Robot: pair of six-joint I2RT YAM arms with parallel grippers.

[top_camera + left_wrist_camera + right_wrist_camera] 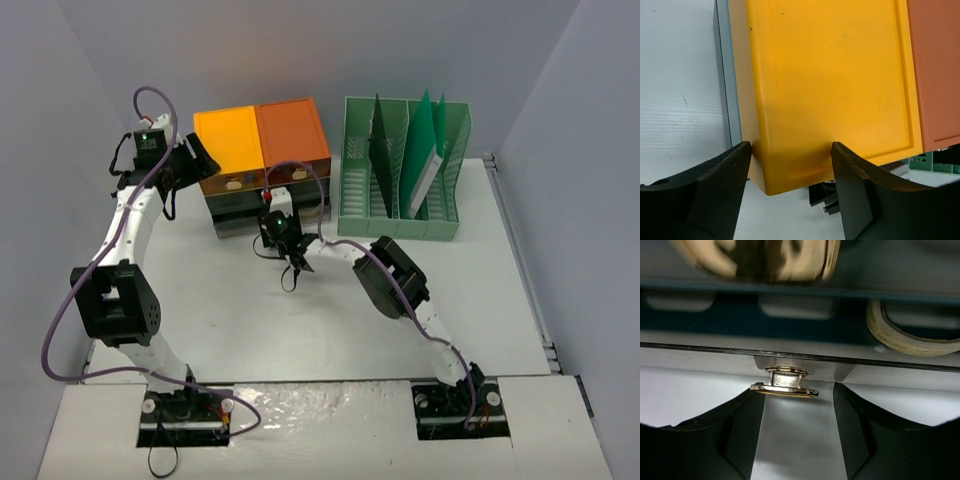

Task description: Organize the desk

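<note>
The desk [250, 320] is a broad off-white top. At its back stands a drawer unit with a yellow lid [228, 140] and an orange lid [293, 130]. My left gripper [198, 152] hovers open over the unit's left corner, and in the left wrist view the yellow lid's corner [830, 85] lies between the spread fingers of the left gripper [790, 150]. My right gripper [292, 268] is at the unit's front. It stands open around a brass drawer handle [784, 385]; the left finger [747, 415] touches the handle's end, the right finger is apart.
A green slotted file rack [400, 170] with upright folders stands right of the drawer unit. A roll of tape [910, 335] lies in the dark space beyond the drawer front. Grey walls close in on the left, back and right.
</note>
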